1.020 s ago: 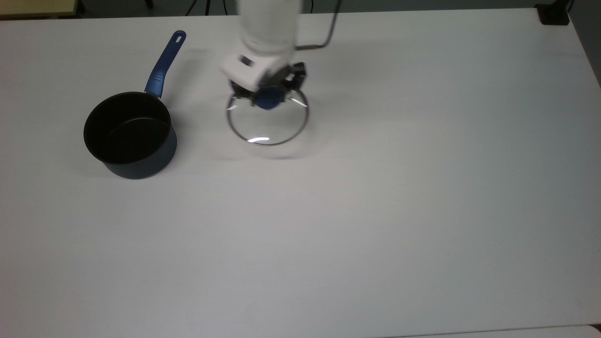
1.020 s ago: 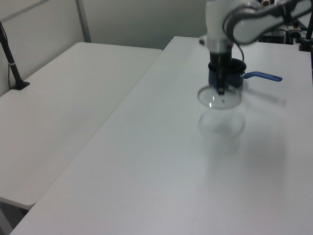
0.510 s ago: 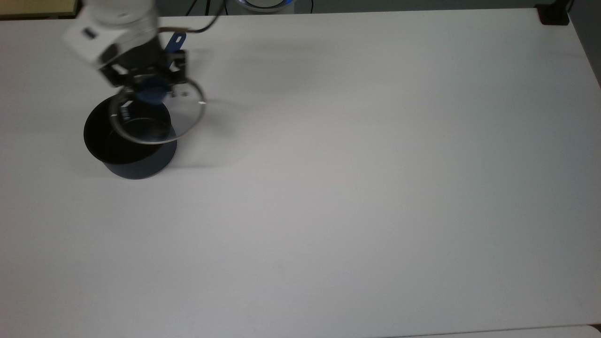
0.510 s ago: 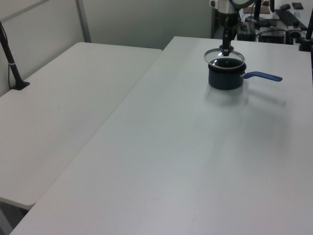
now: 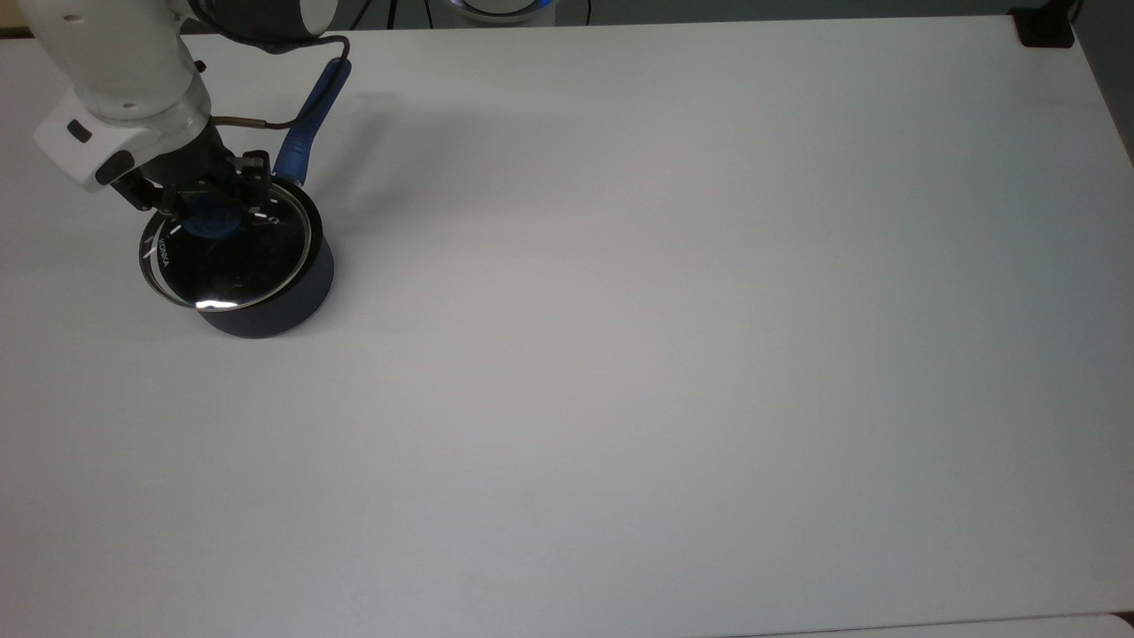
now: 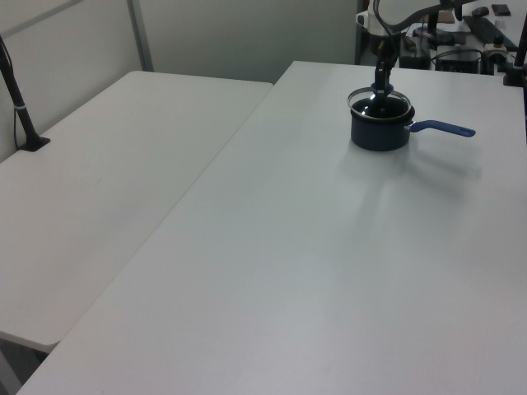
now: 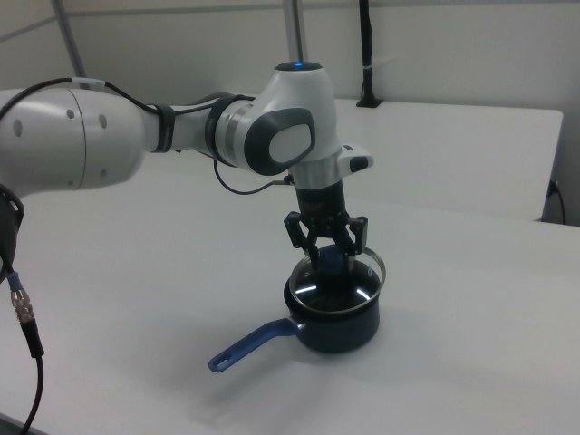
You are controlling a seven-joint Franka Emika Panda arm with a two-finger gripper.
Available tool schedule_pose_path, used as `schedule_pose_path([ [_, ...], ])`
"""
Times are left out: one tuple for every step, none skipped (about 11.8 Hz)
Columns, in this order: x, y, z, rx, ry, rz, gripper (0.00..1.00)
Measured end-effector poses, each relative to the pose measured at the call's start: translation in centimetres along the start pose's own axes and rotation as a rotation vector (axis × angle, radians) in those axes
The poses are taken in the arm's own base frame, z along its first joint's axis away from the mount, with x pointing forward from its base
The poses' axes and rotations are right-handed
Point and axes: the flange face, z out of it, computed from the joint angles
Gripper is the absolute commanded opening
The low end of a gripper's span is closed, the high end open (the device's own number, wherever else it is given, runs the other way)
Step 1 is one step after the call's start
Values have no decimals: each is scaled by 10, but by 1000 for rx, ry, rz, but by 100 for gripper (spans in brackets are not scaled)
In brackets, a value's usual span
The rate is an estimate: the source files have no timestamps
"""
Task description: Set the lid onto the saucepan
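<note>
Gripper (image 7: 326,256) pinching the blue knob (image 5: 211,223) at the centre of the lid (image 5: 229,252), one finger on each side, pointing straight down. Lid hanging over the mouth of the saucepan (image 5: 266,301), slightly off centre toward the top view's left, rim (image 7: 376,269) looking a touch above the pan edge in the right view; hard to say whether touching yet. Saucepan standing on the white table (image 5: 673,337), long handle (image 5: 310,115) running toward the far edge in the top view.

Probably stiff, fairly heavy for its size, and breakable: glass with a thin metal edge, smooth and slippery anywhere but the knob, so best held by that knob and set down gently and level.

Knob partly covered by the fingers; white lettering on the glass too small to read; pan's inside mostly veiled by reflections.
</note>
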Motion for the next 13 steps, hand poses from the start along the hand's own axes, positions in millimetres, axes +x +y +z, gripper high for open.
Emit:
schedule_pose_path([
  [0,0,0,0,0,-1,47],
  [1,-1,0,0,1,-2,47],
  [1,-1,0,0,0,-2,48],
  [0,-1,0,2,-3,-2,50],
  [-1,-2,2,7,-14,-2,50],
  [-1,-2,3,11,-22,-3,50],
  [-1,-3,4,13,-26,-3,51],
  [-2,-4,6,16,-31,-5,61],
  [-1,-6,9,18,-36,-7,79],
  [-1,-6,10,19,-38,-8,100],
  [-1,-6,11,20,-40,-8,100],
  [-2,-6,13,21,-43,-8,100],
  [-2,-6,12,21,-42,-5,100],
])
